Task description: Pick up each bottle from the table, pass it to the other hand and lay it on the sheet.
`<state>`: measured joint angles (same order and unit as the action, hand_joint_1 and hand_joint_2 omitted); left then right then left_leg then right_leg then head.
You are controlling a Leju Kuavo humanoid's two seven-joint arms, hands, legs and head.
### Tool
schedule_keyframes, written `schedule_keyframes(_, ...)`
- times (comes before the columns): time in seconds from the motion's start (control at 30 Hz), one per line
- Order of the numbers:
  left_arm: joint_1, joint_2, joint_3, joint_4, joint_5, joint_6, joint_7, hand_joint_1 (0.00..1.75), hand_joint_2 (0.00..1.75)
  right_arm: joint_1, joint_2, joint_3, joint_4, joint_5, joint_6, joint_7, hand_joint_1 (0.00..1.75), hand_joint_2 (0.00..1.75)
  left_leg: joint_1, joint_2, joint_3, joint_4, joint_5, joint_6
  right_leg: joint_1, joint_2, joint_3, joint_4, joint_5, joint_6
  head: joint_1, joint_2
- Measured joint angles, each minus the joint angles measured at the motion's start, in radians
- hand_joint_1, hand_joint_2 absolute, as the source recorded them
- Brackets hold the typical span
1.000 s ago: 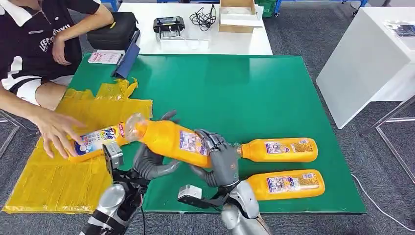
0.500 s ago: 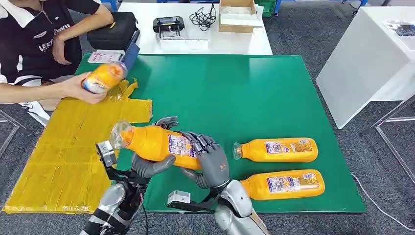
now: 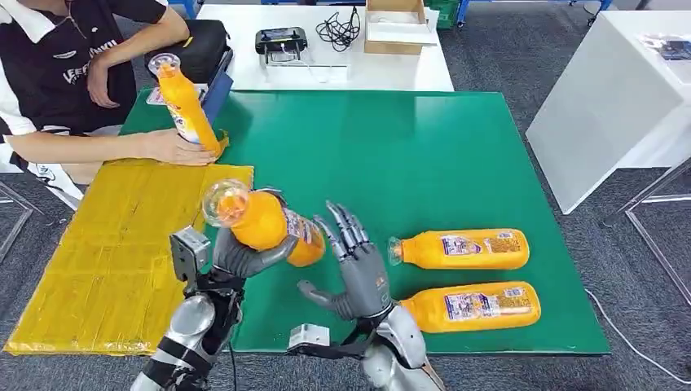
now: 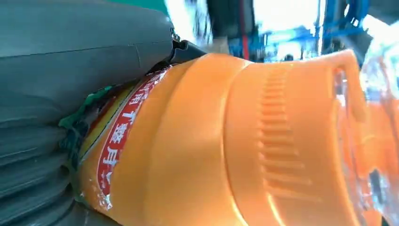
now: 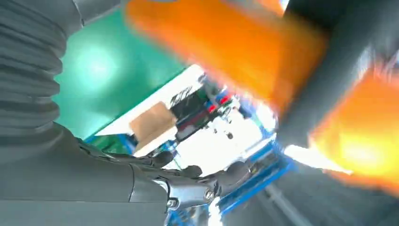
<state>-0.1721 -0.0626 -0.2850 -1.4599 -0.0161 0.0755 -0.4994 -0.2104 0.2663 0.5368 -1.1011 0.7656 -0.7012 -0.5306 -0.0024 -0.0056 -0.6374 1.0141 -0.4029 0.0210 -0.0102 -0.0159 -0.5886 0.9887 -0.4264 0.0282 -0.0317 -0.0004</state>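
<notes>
My left hand [image 3: 244,259] grips an orange bottle [image 3: 262,221] from below, lifted above the green table [image 3: 407,155] near the edge of the yellow sheet [image 3: 106,261], its clear cap tilted up toward me. In the left wrist view that bottle [image 4: 226,146] lies against the palm. My right hand [image 3: 352,265] is just right of the bottle with fingers spread, holding nothing. Two more orange bottles lie on the table at the right, one [image 3: 460,248] behind the other [image 3: 473,305]. A person's hand [image 3: 175,148] holds another orange bottle [image 3: 183,102] upright at the sheet's far edge.
The person sits at the far left beside the sheet. Behind the green table a white table [image 3: 326,49] carries a black bag [image 3: 183,53], a device, cables and a cardboard box [image 3: 395,24]. Another white table [image 3: 611,90] stands at the right.
My right hand has let go of the bottle and spread its fingers; the left hand now holds it alone and has tilted it. The person lifted the other bottle off the sheet and stood it upright.
</notes>
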Motion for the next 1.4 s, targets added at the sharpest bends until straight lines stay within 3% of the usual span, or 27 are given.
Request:
schedule_keyframes(0.17,-0.072,0.058,-0.012,0.038,-0.618,0.299,0.113,1.75,1.75,0.043,-0.037,-0.052,-0.168,-0.025,0.000,0.069,0.00,1.75,0.000,0.000,0.000,0.000,0.000,0.000,0.000,0.000,0.000,0.000,0.000,0.000,0.000,0.000)
schedule_keyframes(0.3,-0.132,0.119,-0.021,0.099,-0.908,0.299,0.261,1.75,1.75,0.090,-0.079,-0.093,-0.315,0.019,0.000,0.103,0.00,1.75,0.000,0.001,0.000,0.000,0.000,0.000,0.000,0.000,0.000,0.000,0.000,0.000,0.000,0.000)
schedule_keyframes(0.43,-0.174,0.163,-0.021,0.156,-0.982,0.262,0.322,1.75,1.75,0.138,-0.101,-0.137,-0.424,0.031,0.000,0.100,0.00,1.75,0.000,0.001,0.000,0.000,0.000,0.000,0.000,0.001,-0.001,0.000,0.000,0.000,0.000,0.000)
schedule_keyframes(0.57,-0.220,0.185,-0.020,0.223,-1.057,0.201,0.423,1.75,1.75,0.190,-0.081,-0.205,-0.519,0.077,0.000,0.000,0.00,1.75,0.000,0.000,-0.001,0.000,0.000,0.000,0.000,0.000,-0.001,0.000,0.000,0.000,0.000,0.000)
schedule_keyframes(0.67,-0.262,0.202,-0.014,0.302,-1.083,0.185,0.469,1.75,1.75,0.226,-0.072,-0.261,-0.590,0.121,0.000,-0.006,0.00,1.75,0.000,0.001,-0.001,0.000,0.000,0.000,0.000,0.002,-0.002,0.000,0.000,0.000,0.000,0.000)
schedule_keyframes(0.77,-0.289,0.207,-0.002,0.376,-1.131,0.187,0.526,1.75,1.75,0.243,-0.073,-0.290,-0.622,0.163,0.000,0.041,0.00,1.75,0.000,0.001,-0.001,0.000,0.000,0.000,0.000,0.002,-0.001,0.000,0.000,0.000,0.000,0.000)
schedule_keyframes(0.9,-0.303,0.204,0.011,0.477,-1.194,0.193,0.579,1.75,1.75,0.244,-0.117,-0.295,-0.626,0.223,0.015,0.218,0.00,1.75,0.000,0.001,-0.001,0.000,0.000,0.000,0.000,0.002,-0.001,0.000,0.000,0.000,0.000,0.000)
schedule_keyframes(0.93,-0.302,0.200,0.011,0.499,-1.205,0.195,0.583,1.47,1.75,0.241,-0.138,-0.296,-0.621,0.240,0.035,0.259,0.00,1.75,-0.001,0.001,-0.001,0.000,0.000,0.000,-0.001,0.002,-0.001,0.000,0.000,0.000,0.000,0.000)
schedule_keyframes(0.97,-0.302,0.195,0.011,0.516,-1.211,0.195,0.584,0.54,1.75,0.235,-0.152,-0.296,-0.614,0.257,0.062,0.292,0.00,1.75,-0.001,0.001,-0.002,0.000,0.000,0.000,-0.001,0.002,-0.001,0.000,0.000,0.000,0.000,0.000)
schedule_keyframes(1.0,-0.302,0.191,0.012,0.535,-1.217,0.196,0.587,0.54,1.75,0.225,-0.169,-0.296,-0.604,0.269,0.094,0.315,0.00,1.75,-0.001,0.001,-0.002,0.000,0.000,0.000,-0.001,0.002,-0.001,0.000,0.001,0.001,0.000,0.000)
schedule_keyframes(1.03,-0.302,0.184,0.012,0.550,-1.227,0.199,0.593,0.09,1.75,0.216,-0.184,-0.296,-0.593,0.275,0.123,0.332,0.00,1.75,-0.001,0.001,-0.002,0.000,0.000,0.000,-0.001,0.002,-0.001,0.000,0.001,0.001,0.000,0.000)
schedule_keyframes(1.07,-0.302,0.177,0.012,0.564,-1.239,0.200,0.600,0.00,1.75,0.208,-0.198,-0.296,-0.581,0.279,0.148,0.346,0.00,1.75,-0.002,0.000,-0.002,0.000,0.000,0.000,-0.001,0.002,-0.001,0.000,0.001,0.001,0.000,0.000)
schedule_keyframes(1.4,-0.316,0.118,0.012,0.682,-1.259,0.226,0.611,0.00,1.75,0.109,-0.295,-0.295,-0.437,0.339,0.316,0.457,0.00,1.75,-0.002,0.000,-0.001,0.000,0.000,0.000,-0.001,0.001,0.000,0.000,0.001,0.001,-0.001,0.000)
